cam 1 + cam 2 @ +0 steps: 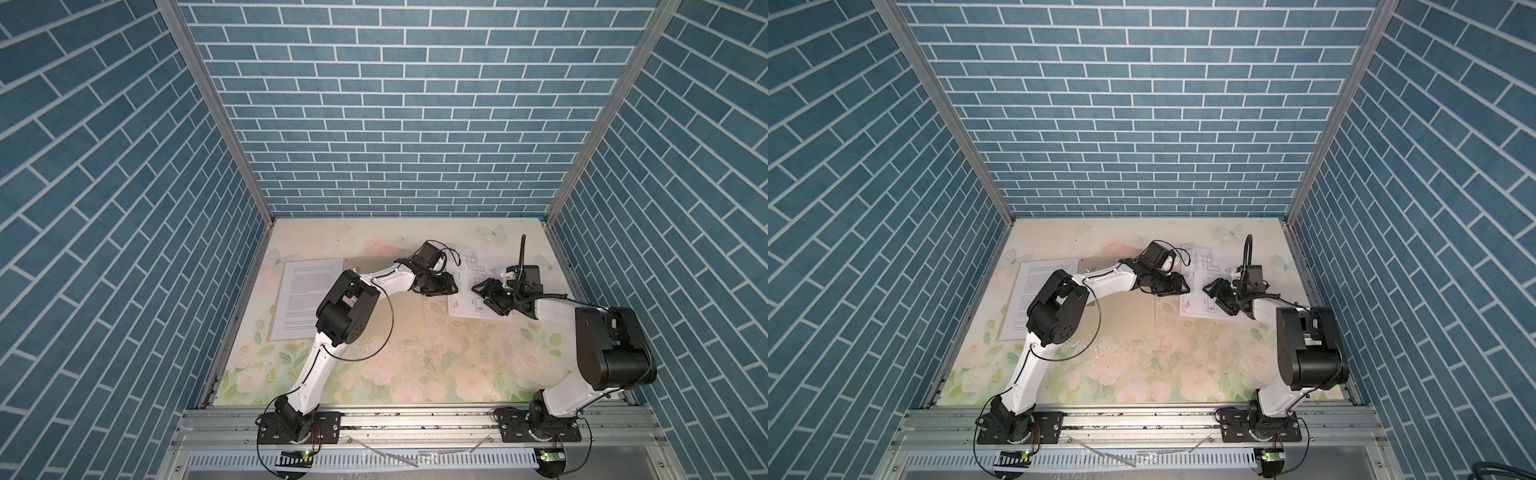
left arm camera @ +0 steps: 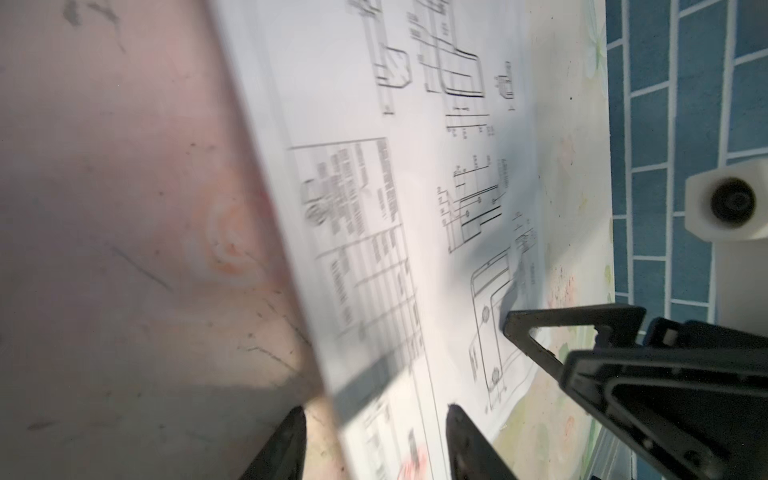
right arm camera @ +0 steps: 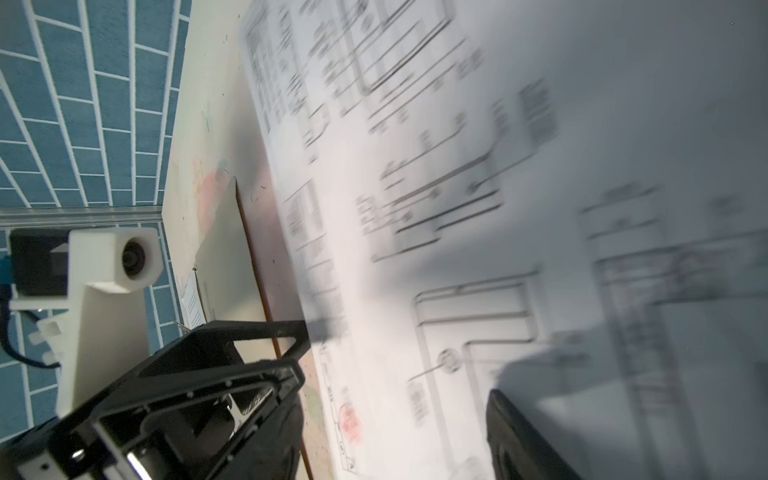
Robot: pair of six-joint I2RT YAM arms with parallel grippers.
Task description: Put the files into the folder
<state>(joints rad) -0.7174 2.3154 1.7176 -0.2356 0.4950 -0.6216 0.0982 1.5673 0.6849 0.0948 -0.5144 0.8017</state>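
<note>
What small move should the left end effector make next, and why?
Probably open the left end effector wider at the drawing sheet. The sheet's edge already sits between its half-open jaws, the right end effector is open over the same sheet, and the folder lies close beside it, so the left one can probably leave the sheet to the right one.

No lettering legible anywhere: drawing sheet (image 2: 415, 232) carries dimension figures, a ruled title block (image 2: 365, 249) and a red stamp (image 3: 349, 419) near one corner, all blurred in both wrist views; text sheet (image 1: 305, 297), well left of the drawing sheet, shows paragraphs too small to read.
</note>
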